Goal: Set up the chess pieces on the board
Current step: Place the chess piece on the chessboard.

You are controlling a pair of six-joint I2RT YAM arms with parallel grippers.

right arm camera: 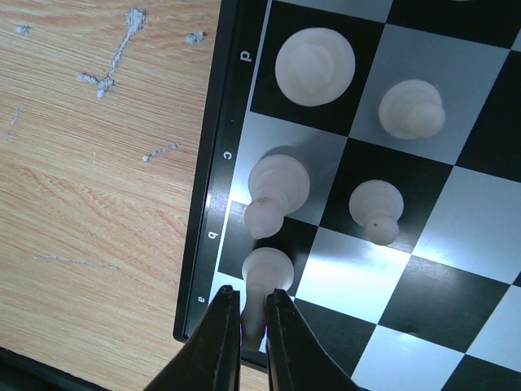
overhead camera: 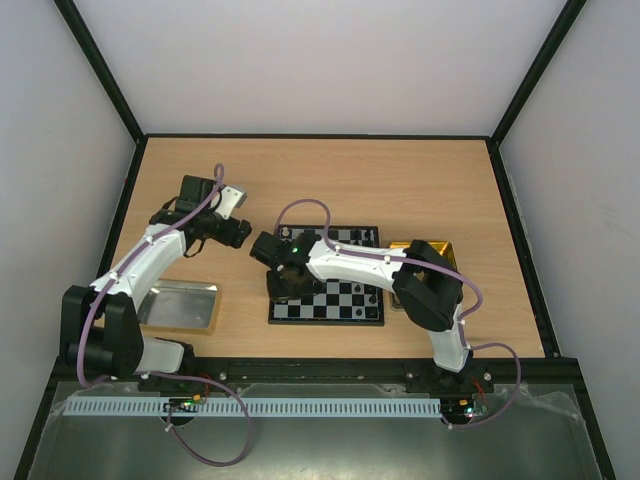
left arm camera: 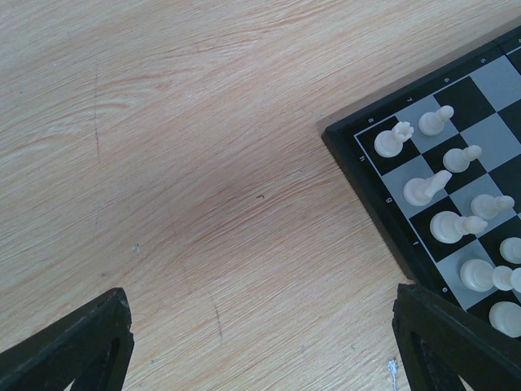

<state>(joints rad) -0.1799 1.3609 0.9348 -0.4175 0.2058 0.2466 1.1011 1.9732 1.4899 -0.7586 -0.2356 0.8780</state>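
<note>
At lower left of the top view a silver tray (overhead camera: pixel 180 305) lies on the desk (overhead camera: pixel 400 170). Above it the left claw (left arm camera: pixel 260 334) hangs over bare wood, its fingers (left arm camera: pixel 89 334) spread wide with nothing between them. The board (overhead camera: pixel 352 295) sits at centre frame. Its corner reaches in from the right of the left wrist view, where white chess pieces (left arm camera: pixel 423 189) stand in two rows along the edge. The right claw (right arm camera: pixel 252 314) is at the board's left edge, narrowed onto a white piece (right arm camera: pixel 267 265) at the corner by the letters a and b — the stem is pinched between its tips. A gold tray (overhead camera: pixel 445 250) shows at right, partly under the right arm.
</note>
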